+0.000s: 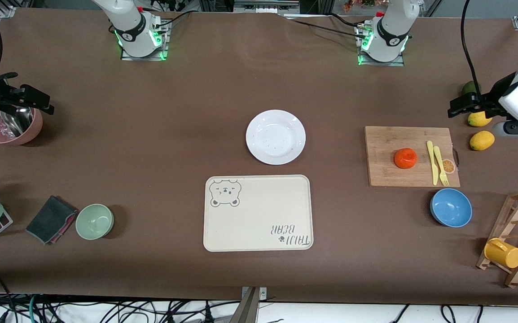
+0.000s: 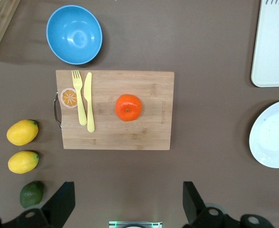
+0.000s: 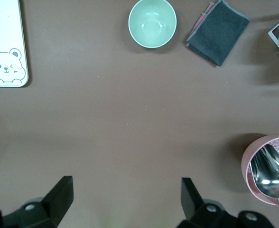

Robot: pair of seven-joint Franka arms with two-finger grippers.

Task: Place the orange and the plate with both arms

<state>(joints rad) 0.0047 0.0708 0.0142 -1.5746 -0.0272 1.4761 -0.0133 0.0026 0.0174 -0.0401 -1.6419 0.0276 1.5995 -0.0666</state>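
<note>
- A brown table seen from a high camera, with two robot arms based along its top edge
- The orange (image 1: 406, 158) sits on a wooden cutting board (image 1: 389, 179) toward the left arm's end of the table, just beside a yellow knife (image 1: 430, 150) and yellow fork (image 1: 439, 161)
- The plate (image 1: 276, 137) lies near the table's middle, touching nothing, with a cream bear-print tray (image 1: 259, 233) just beside it, nearer the camera
- The left gripper (image 2: 125, 202) hangs high over the table by the lemons (image 1: 482, 140), jaws spread wide and empty; in its wrist view the orange lies on the board, well apart from the fingers and roughly centred between them
- The right gripper (image 3: 125, 202) hangs over bare table beside a pink bowl (image 1: 30, 132) holding a metal spoon, jaws also spread and empty; the plate is well apart from it and outside its wrist view
- Judged step: the first reach, nothing yet grasped
- To do it well, the left arm should come straight down centred on the orange, clear of the cutlery, and close gently on the round fruit; the right arm should approach the plate's rim low and at an angle
</note>
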